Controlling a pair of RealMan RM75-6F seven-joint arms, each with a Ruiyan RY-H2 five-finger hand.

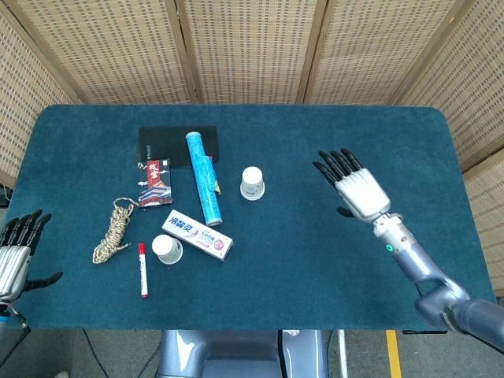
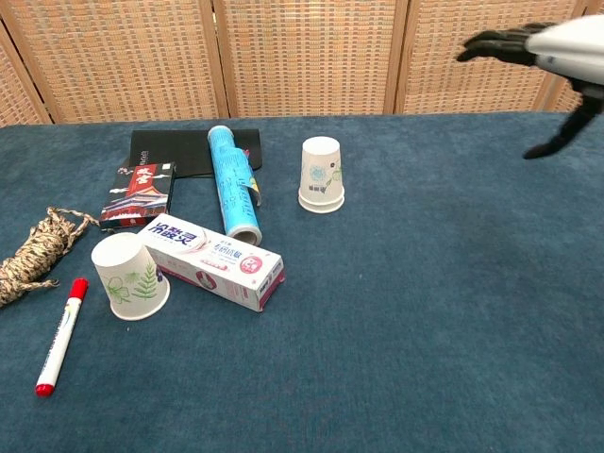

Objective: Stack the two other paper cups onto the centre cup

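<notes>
1. A blue tube (image 1: 203,178) is lying lengthwise on the teal tablecloth (image 1: 315,268), its far end overlapping a black booklet (image 1: 165,142).
2. A dark red-patterned packet (image 1: 154,183) is lying just left of the tube.
3. A toothpaste box (image 1: 197,235) is lying at an angle.
4. A red-capped marker (image 1: 142,268) is lying near a coiled rope (image 1: 113,229).
5. Woven screens (image 1: 252,47) are standing behind the table.

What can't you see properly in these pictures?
- Stacked cups: chest view shows two rims, but whether a third is inside is hidden by the outer cup.
- Left robot hand: head view only, cut off by the left edge.
- Right robot hand: chest view, cut off by the right edge.
- Box and tube printing: too small to read.
</notes>
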